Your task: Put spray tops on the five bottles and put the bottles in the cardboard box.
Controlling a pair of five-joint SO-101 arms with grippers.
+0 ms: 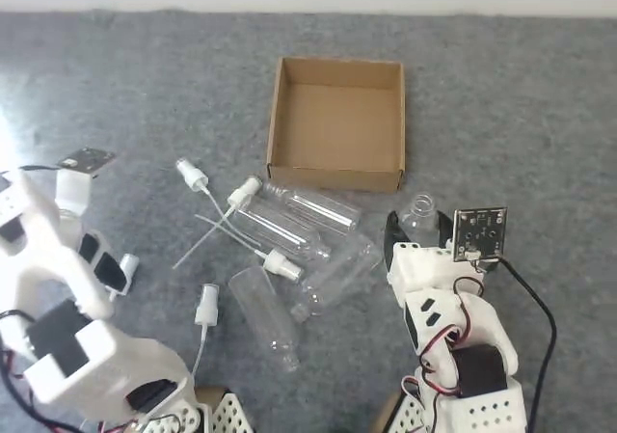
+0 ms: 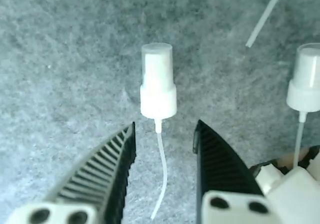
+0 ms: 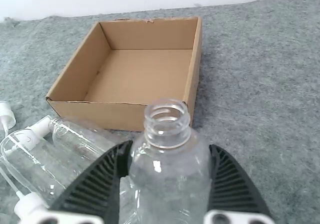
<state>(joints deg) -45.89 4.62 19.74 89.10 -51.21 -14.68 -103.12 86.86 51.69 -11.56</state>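
Right gripper (image 3: 170, 149): I read both fingers as pressed against the sides of a clear upright bottle (image 3: 167, 134), pinching it. The neck is open and has no spray top. This bottle stands near the cardboard box (image 3: 120, 115), off the box corner on the right arm's side.

Lying bottles (image 1: 318, 208): four, in a loose heap just beside the box wall that faces the arms. The nearest one almost touches the wall.

Left gripper (image 2: 165, 125): fingers spread, straddling the thin tube of a loose spray top (image 2: 158, 92) without touching it. That top lies flat on the grey felt (image 2: 60, 59), farther from the box than the heap. A second spray top (image 2: 306, 82) lies near it.
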